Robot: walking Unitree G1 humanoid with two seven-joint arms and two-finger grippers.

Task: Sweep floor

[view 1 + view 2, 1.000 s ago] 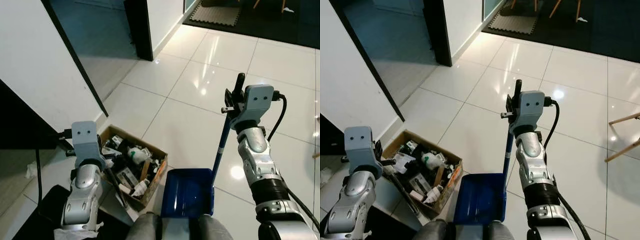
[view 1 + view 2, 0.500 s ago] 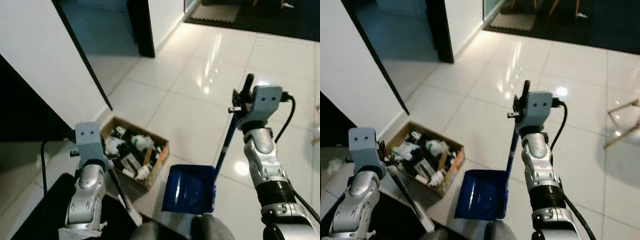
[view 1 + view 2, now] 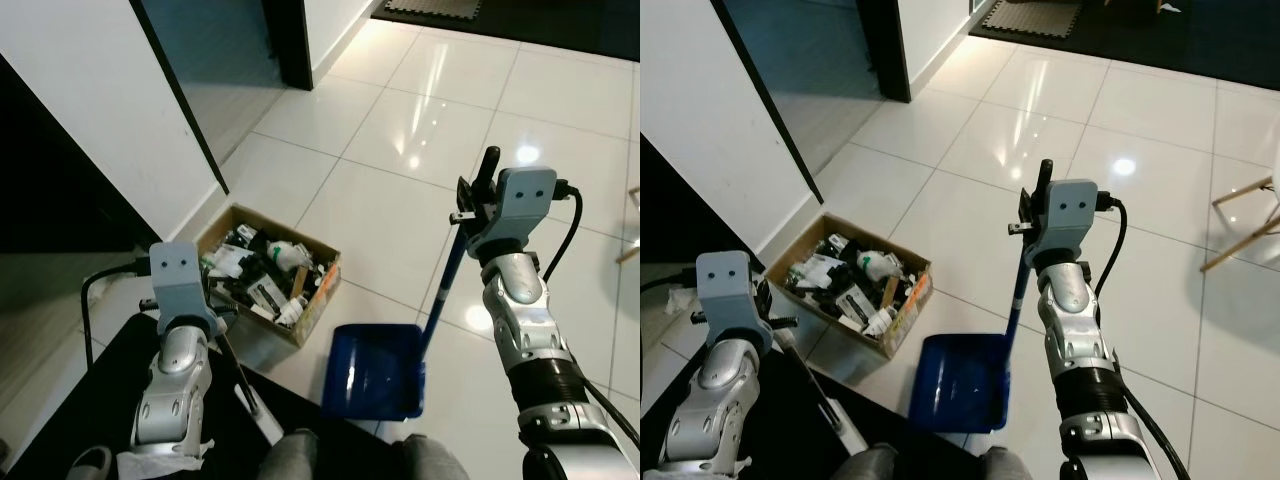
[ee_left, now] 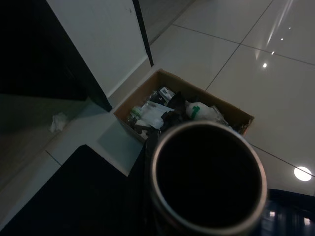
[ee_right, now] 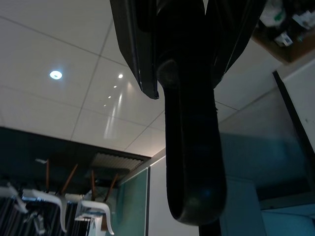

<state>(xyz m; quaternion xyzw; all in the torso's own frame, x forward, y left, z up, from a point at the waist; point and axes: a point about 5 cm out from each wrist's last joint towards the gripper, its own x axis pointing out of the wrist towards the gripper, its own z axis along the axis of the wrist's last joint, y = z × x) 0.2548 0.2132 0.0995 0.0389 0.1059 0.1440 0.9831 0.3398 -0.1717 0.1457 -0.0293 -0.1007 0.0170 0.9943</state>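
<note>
White tiles; right gripper (image 3: 478, 192) clamps dustpan (image 3: 375, 370) handle; left gripper's (image 3: 215, 318) grip unclear.

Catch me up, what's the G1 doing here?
It's set up for sweeping on a white tiled floor. The right gripper is shut on the long handle of a blue dustpan, whose pan rests on the floor just ahead of the robot. The left gripper holds a broom stick angled down toward a black mat. A cardboard box full of trash sits by the white wall, left of the dustpan.
</note>
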